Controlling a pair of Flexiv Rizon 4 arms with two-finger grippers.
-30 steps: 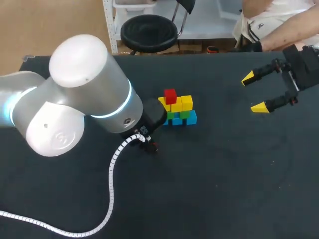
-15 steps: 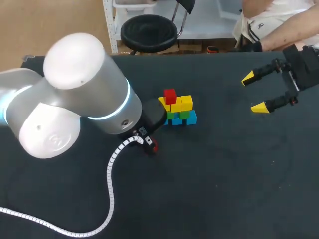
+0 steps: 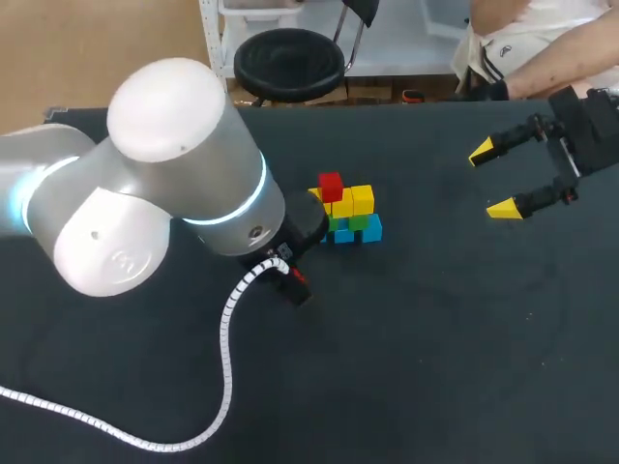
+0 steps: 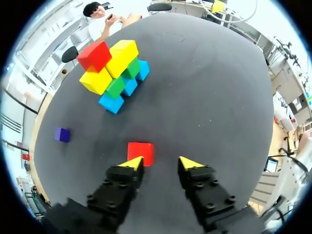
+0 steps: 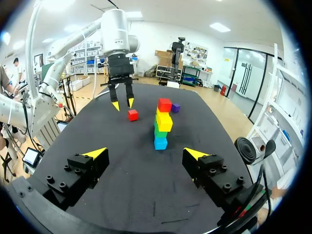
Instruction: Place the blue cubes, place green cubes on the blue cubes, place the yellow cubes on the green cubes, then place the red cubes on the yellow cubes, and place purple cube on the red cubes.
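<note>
The stack [image 3: 346,215] stands mid-table: blue cubes [image 3: 371,230] at the base, green cubes [image 3: 359,221] above, yellow cubes [image 3: 354,200] over those, and one red cube [image 3: 331,186] on top. The left wrist view shows the stack [image 4: 114,73] ahead of my left gripper [image 4: 161,163]. That gripper is open, and a loose red cube [image 4: 140,153] lies on the table just ahead of one fingertip, not between the fingers. A purple cube [image 4: 62,134] sits off to the side. My right gripper [image 3: 505,180] hangs open at the far right with nothing in it.
My bulky left arm [image 3: 164,184] hides most of its own gripper and of the loose cubes in the head view; its white cable [image 3: 227,329] trails over the black table [image 3: 435,338]. In the right wrist view the left gripper [image 5: 122,104] hovers over the loose red cube [image 5: 132,115].
The left arm's elbow shifted slightly left, then back right and up. The stack and the right arm have not moved.
</note>
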